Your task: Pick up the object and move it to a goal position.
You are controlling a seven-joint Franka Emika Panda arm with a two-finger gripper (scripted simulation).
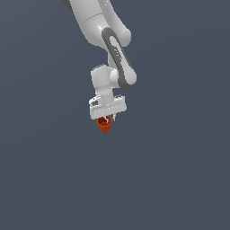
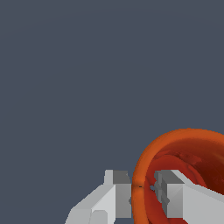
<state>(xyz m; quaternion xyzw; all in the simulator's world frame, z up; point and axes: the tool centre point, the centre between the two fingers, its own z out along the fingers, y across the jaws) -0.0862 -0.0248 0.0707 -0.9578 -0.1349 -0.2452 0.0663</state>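
Already pinching the cup's (image 1: 105, 125) rim, one finger at 3 o'clock inside, the gripper (image 2: 143, 192) is gripping it; the goal, unseen, is awaiting.

Orange-red ribbed cup (image 1: 105, 125), rim pinched

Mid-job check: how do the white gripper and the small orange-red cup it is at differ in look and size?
The white gripper is blocky and pale; the small orange-red ribbed cup is round and tapered. The gripper is wider than the cup. One finger sits inside the cup's rim, the other outside it.
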